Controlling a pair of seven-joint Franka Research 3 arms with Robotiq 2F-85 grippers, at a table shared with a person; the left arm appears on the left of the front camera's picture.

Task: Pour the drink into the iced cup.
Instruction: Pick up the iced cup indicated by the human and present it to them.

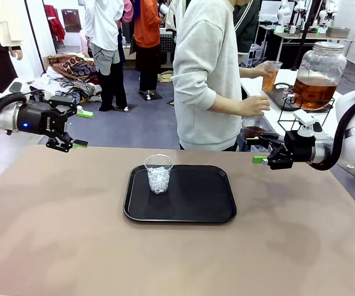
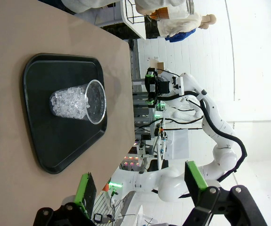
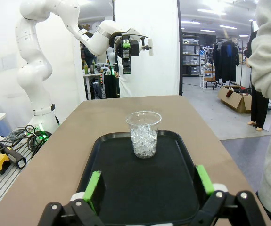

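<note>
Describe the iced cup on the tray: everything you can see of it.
The cup is a clear, plastic-looking tumbler, wider at the rim than at the base, with no lid or straw. Ice pieces fill roughly its lower two thirds; no drink shows in it yet. It stands upright on the black tray, left of the tray's middle. Only the tray touches it.

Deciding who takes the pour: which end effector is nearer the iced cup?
Left, it seems. The left end effector hovers up-left of the iced cup; the right end effector hangs farther off, right of the tray.
</note>
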